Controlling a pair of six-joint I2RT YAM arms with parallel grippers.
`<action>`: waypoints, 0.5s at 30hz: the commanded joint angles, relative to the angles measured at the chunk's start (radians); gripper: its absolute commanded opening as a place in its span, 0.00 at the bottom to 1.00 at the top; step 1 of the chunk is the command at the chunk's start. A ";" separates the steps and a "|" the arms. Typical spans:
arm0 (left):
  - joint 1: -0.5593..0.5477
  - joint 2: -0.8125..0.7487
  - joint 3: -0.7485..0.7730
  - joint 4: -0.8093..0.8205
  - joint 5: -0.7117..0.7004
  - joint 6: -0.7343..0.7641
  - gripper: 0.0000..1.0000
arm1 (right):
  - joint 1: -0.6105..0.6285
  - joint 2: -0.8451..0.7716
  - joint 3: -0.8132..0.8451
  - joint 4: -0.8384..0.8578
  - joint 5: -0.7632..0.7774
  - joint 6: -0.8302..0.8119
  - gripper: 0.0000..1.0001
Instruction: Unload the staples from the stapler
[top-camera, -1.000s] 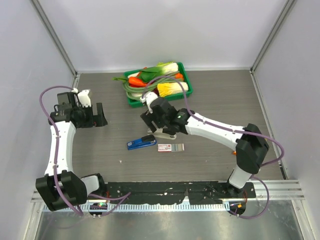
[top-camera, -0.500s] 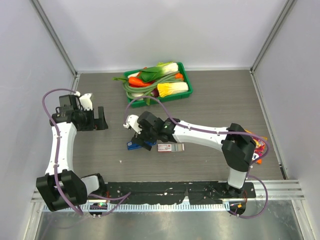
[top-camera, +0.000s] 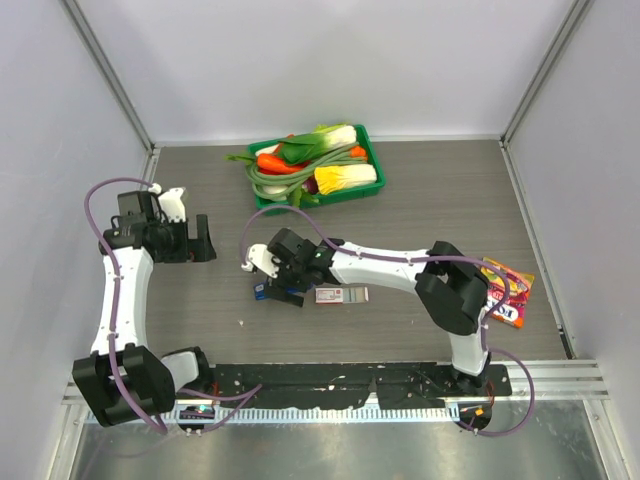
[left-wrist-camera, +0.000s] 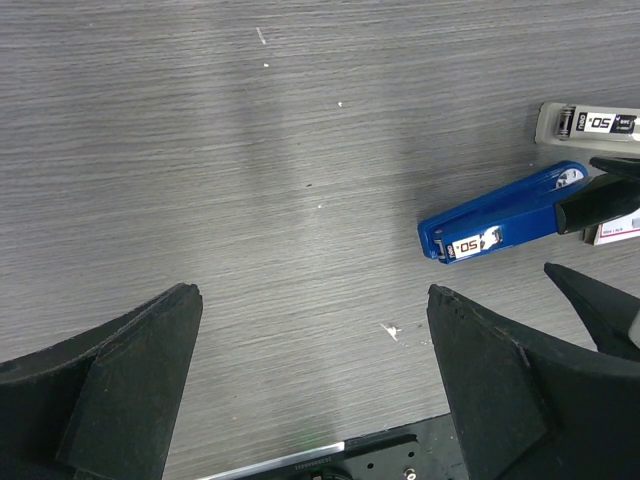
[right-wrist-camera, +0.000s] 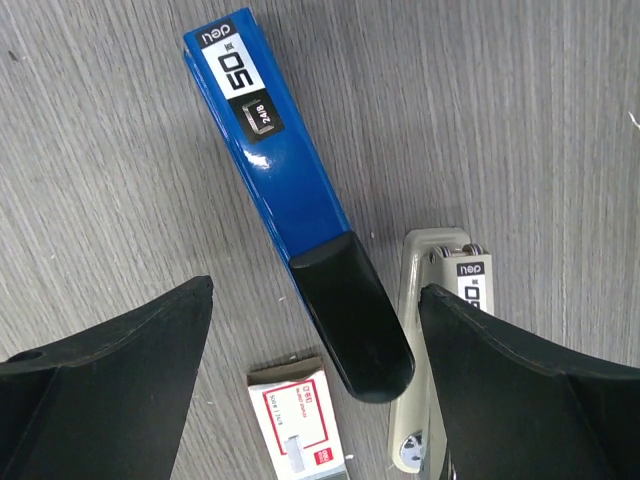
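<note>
The grey desk (top-camera: 420, 200) takes up most of the view. The left arm (top-camera: 120, 290) is off at the left side. Its left gripper (top-camera: 203, 240) is wide open, holds nothing, and hangs over bare desk, well apart from the other things. The right arm (top-camera: 390, 265) reaches across the middle. Its right gripper (top-camera: 275, 285) is wide open too and holds nothing.

At the back sits a green tray (top-camera: 375, 155) full of toy vegetables (top-camera: 315, 160). A bright snack packet (top-camera: 508, 295) lies near the right edge.

The blue stapler (right-wrist-camera: 290, 190) lies flat and shut on the desk, near the front and a bit left of the middle. It is right under the right gripper, between the two fingers (right-wrist-camera: 110, 390), which do not touch it. It has a black end. A grey stapler (right-wrist-camera: 440, 300) lies just beside that end, partly hidden by one finger. A small red and white staple box (right-wrist-camera: 295, 415) lies near the black end as well.

The staples cannot be seen, and I cannot tell if they are inside the shut stapler.
</note>
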 joint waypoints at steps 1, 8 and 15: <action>0.006 -0.032 0.001 -0.010 0.013 0.020 1.00 | 0.005 0.015 0.069 0.005 -0.031 -0.032 0.88; 0.004 -0.029 -0.008 -0.005 0.020 0.019 1.00 | 0.005 0.055 0.105 -0.024 -0.054 -0.015 0.65; 0.006 -0.034 0.000 -0.003 0.028 0.014 1.00 | 0.005 0.067 0.117 -0.037 -0.065 0.005 0.46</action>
